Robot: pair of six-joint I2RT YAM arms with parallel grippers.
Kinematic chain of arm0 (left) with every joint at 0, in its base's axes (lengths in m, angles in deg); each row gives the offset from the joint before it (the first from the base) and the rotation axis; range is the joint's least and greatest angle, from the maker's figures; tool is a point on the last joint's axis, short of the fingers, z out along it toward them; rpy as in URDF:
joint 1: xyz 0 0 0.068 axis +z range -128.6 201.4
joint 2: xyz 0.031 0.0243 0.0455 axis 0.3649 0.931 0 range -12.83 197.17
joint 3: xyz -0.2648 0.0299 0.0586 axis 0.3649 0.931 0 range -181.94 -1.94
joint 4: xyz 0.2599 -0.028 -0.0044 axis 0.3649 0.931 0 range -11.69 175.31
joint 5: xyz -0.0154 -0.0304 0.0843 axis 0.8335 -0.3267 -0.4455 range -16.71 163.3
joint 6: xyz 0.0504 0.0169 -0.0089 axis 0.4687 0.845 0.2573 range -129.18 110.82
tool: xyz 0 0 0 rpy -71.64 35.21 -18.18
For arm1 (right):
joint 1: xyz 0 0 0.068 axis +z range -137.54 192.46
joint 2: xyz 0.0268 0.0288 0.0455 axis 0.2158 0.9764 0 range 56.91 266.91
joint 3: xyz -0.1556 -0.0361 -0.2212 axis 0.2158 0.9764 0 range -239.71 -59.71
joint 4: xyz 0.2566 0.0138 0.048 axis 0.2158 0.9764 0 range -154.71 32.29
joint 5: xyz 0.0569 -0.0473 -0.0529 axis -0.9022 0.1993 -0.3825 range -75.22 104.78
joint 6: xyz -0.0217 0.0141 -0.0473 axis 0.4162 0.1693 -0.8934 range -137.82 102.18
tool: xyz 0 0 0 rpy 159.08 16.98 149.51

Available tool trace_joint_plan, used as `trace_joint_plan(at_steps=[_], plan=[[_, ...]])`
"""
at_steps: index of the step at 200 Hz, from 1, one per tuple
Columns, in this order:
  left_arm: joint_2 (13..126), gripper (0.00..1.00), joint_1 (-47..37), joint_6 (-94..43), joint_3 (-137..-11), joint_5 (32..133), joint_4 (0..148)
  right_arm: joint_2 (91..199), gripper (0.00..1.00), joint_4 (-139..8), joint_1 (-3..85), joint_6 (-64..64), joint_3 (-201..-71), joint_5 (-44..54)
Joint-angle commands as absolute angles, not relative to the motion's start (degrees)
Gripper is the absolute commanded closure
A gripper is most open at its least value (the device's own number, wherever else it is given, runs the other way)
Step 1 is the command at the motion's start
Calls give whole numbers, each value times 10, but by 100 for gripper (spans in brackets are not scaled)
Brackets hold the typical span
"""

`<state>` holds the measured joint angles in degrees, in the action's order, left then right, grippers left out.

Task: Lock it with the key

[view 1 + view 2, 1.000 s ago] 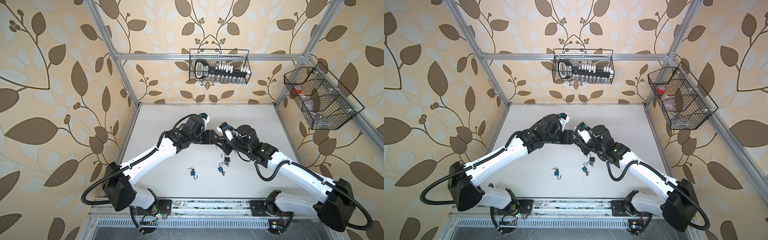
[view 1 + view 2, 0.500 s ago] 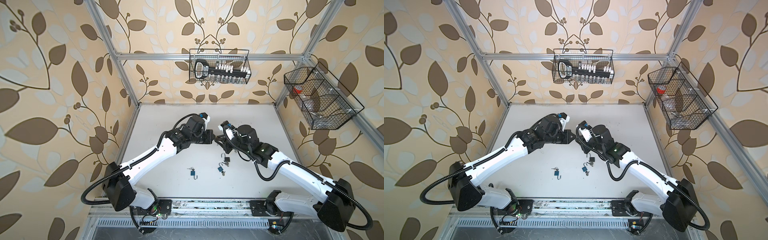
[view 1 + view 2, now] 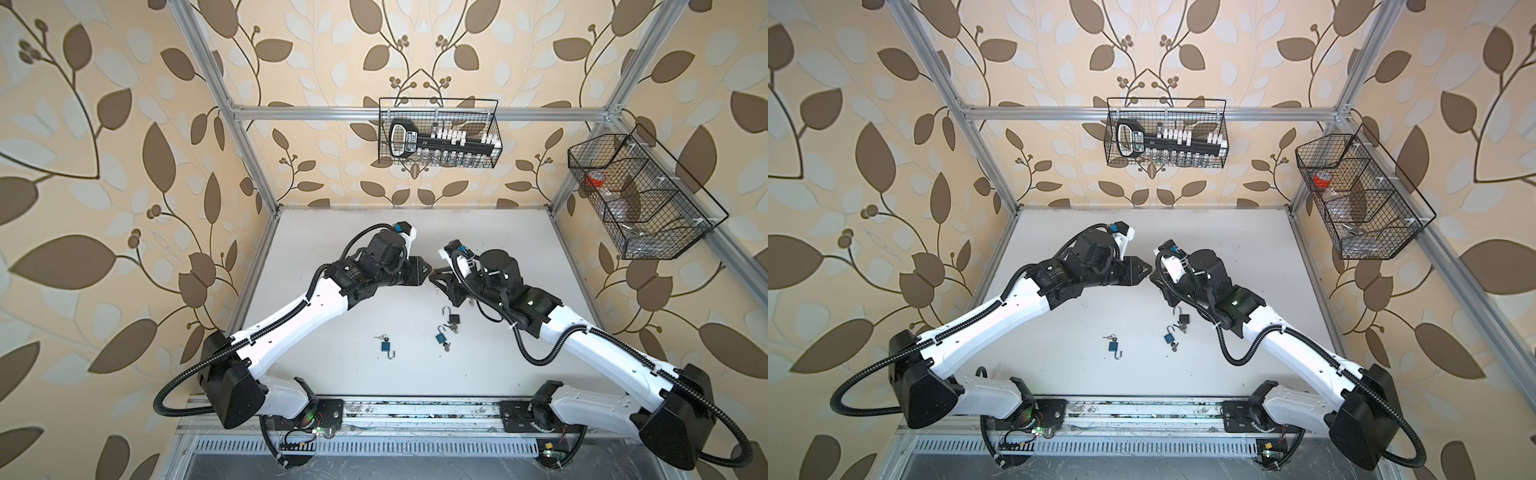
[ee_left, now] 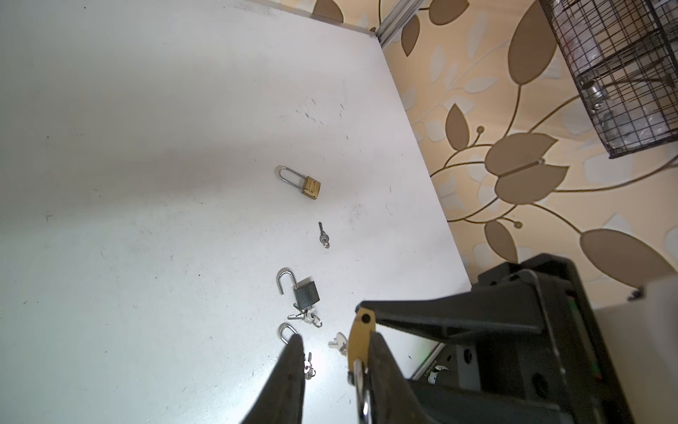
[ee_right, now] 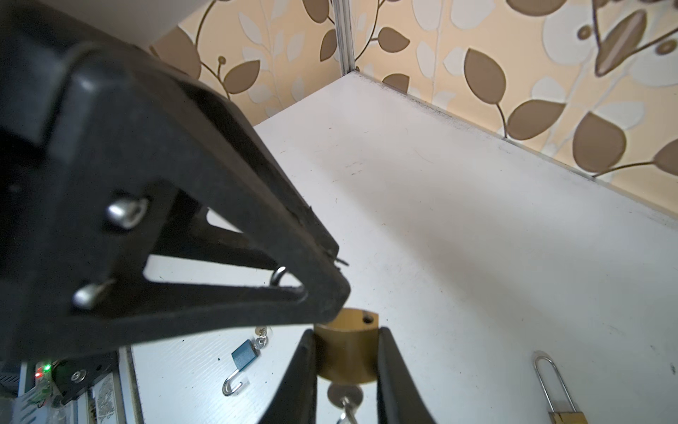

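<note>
Hanging aloft over the middle of the white tabletop [image 4: 146, 183]: round brass padlock [image 5: 346, 352], being clamped by its sides between the right fingers [image 5: 390, 370], with a small silver key [image 5: 345, 394] sitting at its keyway end. Showing an empty shackle hole [image 5: 367, 319] on top, so judging the lock as not yet closed. Lying between the left fingers [image 4: 290, 370]: what looks like the steel shackle [image 4: 361, 385]. Left fingers standing apart, gripping nothing. Probably working the shackle-closing step. Next move likely calling for bringing the free leg over the hole, pressing it home, then turning the key.
</note>
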<state>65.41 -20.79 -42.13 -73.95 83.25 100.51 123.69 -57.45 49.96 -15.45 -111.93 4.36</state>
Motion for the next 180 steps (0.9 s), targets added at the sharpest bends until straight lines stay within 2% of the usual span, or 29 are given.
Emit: trace_joint_plan(at_steps=[1,51,86,116,128,147,180], plan=[[640,74,-208,-414,-744,820,989,1229,100,-588,503,-154,-1113,21],[642,87,-208,-414,-746,824,988,1224,100,-589,503,-153,-1109,19],[643,100,-208,-415,-742,830,987,1222,100,-589,503,-152,-1109,21],[638,100,-208,-408,-746,831,988,1217,100,-597,503,-151,-1109,20],[632,100,-208,-404,-748,828,990,1211,87,-609,503,-150,-1107,20],[616,100,-197,-403,-745,838,982,1201,74,-639,503,-149,-1104,22],[598,100,-152,-407,-740,897,956,1189,62,-694,503,-140,-1087,66]])
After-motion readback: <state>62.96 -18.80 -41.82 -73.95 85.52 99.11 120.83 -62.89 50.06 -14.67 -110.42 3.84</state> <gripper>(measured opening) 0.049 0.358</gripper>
